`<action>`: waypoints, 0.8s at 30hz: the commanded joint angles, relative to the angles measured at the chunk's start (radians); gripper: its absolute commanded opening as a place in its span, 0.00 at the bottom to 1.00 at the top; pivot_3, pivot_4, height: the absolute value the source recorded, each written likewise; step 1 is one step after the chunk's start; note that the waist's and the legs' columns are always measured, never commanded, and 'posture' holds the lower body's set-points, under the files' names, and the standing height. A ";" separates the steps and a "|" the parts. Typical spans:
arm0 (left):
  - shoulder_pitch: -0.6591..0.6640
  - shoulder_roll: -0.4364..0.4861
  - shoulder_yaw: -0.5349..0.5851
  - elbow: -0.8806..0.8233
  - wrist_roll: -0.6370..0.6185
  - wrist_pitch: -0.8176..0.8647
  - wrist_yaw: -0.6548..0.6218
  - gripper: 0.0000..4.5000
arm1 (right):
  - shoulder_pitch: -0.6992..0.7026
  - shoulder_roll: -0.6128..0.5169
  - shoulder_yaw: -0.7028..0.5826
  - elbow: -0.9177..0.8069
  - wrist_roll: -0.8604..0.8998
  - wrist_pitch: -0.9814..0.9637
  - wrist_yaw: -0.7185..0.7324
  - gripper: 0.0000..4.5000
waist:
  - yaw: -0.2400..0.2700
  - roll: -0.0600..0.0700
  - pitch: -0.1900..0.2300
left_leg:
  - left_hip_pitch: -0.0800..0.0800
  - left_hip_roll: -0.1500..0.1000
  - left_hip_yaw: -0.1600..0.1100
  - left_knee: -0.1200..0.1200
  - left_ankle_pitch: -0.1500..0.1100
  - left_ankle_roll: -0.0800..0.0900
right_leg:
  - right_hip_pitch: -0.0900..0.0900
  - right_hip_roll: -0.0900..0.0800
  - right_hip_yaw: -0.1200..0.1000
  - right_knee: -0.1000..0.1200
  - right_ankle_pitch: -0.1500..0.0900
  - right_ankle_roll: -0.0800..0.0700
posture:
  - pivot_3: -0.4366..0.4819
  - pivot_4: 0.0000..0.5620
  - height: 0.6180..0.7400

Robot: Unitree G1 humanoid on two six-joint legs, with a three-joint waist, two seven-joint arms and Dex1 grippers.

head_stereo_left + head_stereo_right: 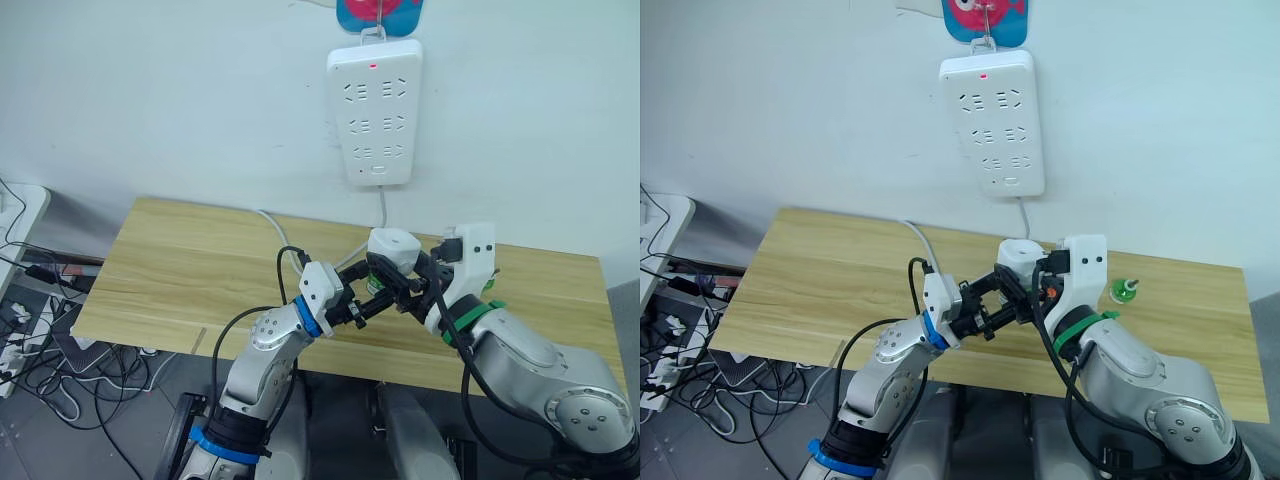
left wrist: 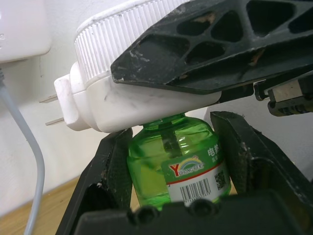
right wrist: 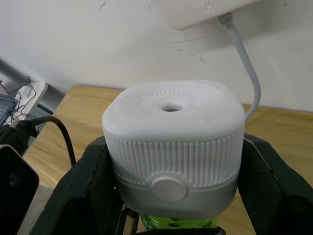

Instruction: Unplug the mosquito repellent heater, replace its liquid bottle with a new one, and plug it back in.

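Small white rounded plastic heater [image 3: 173, 147] held above the wooden worktop [image 1: 180, 270], pinched in the right pincer [image 3: 171, 196]. Directly beneath the heater, translucent green liquid bottle [image 2: 178, 164] pinched in the left pincer [image 2: 171, 176]; its neck is hidden inside. Capped green bottle [image 1: 1125, 290] beyond, partly blocked.

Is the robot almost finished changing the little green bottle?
Not yet. The heater is unplugged, held by the right gripper above the table. The left gripper grips the green bottle under it. Which bottle this is, I cannot tell. Plugging into the power strip remains.
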State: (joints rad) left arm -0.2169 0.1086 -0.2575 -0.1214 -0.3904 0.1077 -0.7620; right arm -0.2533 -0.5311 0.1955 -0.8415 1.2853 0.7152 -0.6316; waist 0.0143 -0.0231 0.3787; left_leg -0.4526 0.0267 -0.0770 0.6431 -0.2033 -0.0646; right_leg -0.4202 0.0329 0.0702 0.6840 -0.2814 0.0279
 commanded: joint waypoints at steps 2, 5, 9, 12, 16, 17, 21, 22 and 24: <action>0.016 0.020 -0.037 -0.074 0.001 0.011 -0.024 0.61 | 0.018 0.015 -0.020 -0.036 -0.034 0.002 0.019 0.68 | 0.000 0.000 0.000 | 0.000 0.000 0.000 0.000 0.000 0.000 | 0.000 0.000 0.000 0.000 0.000 0.000 | 0.55 0.65 1.00; 0.039 0.088 -0.019 -0.112 -0.053 0.067 -0.078 0.76 | 0.032 -0.002 -0.054 -0.031 -0.063 0.005 0.039 0.68 | -0.001 0.001 0.000 | 0.000 0.000 0.000 0.000 0.000 0.000 | 0.000 0.000 0.000 0.000 0.000 0.000 | 0.57 0.64 1.00; 0.068 0.195 0.025 -0.165 -0.107 0.107 -0.150 1.00 | 0.054 -0.021 -0.105 -0.019 -0.096 0.001 0.070 0.68 | -0.001 0.001 0.000 | 0.000 0.000 0.000 0.000 0.000 0.000 | 0.000 0.000 0.000 0.000 0.000 0.000 | 0.58 0.63 1.00; 0.070 0.323 0.134 -0.207 -0.188 0.152 -0.224 1.00 | 0.078 -0.042 -0.167 -0.035 -0.117 0.001 0.082 0.68 | 0.000 0.001 -0.001 | 0.000 0.001 0.000 0.000 0.000 0.000 | -0.001 0.000 0.000 0.001 0.000 0.000 | 0.59 0.61 1.00; -0.049 0.423 0.245 -0.109 -0.213 0.145 -0.277 1.00 | 0.102 -0.073 -0.217 -0.094 -0.130 0.005 0.088 0.68 | 0.008 0.001 -0.001 | 0.000 0.001 -0.001 -0.001 0.001 -0.001 | -0.001 0.000 -0.001 0.003 0.000 -0.001 | 0.61 0.59 1.00; -0.102 0.428 0.259 -0.064 -0.215 0.155 -0.280 1.00 | 0.102 -0.079 -0.220 -0.108 -0.137 0.009 0.086 0.68 | 0.012 0.002 -0.001 | 0.001 0.001 -0.001 -0.001 0.001 -0.001 | -0.001 0.000 -0.001 0.003 0.000 -0.001 | 0.62 0.58 1.00; -0.298 0.391 0.268 0.099 -0.211 0.167 -0.300 1.00 | 0.097 -0.066 -0.211 -0.132 -0.156 0.009 0.071 0.68 | 0.011 -0.001 -0.004 | 0.000 -0.001 0.000 0.000 0.001 -0.001 | -0.001 -0.001 -0.004 0.001 0.000 0.000 | 0.62 0.55 1.00; -0.332 0.376 0.263 0.132 -0.204 0.156 -0.310 1.00 | 0.094 -0.057 -0.205 -0.133 -0.162 0.008 0.068 0.68 | 0.011 -0.001 -0.005 | 0.000 -0.002 0.000 0.000 0.002 -0.002 | 0.000 -0.001 -0.004 0.001 0.000 0.000 | 0.62 0.55 1.00; -0.394 0.347 0.262 0.198 -0.182 0.125 -0.317 1.00 | 0.087 -0.046 -0.193 -0.139 -0.176 0.013 0.065 0.68 | 0.010 -0.002 -0.006 | 0.000 -0.001 0.000 0.000 0.003 -0.004 | -0.001 -0.001 -0.004 0.001 0.000 -0.001 | 0.61 0.54 1.00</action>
State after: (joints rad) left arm -0.5875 0.4655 0.0045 0.0498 -0.5840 0.2668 -1.0646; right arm -0.1593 -0.5811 0.0044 -0.9254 1.1222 0.7332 -0.5680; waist 0.0242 -0.0255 0.3731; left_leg -0.4529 0.0254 -0.0769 0.6428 -0.2006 -0.0691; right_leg -0.4209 0.0320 0.0655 0.6858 -0.2810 0.0266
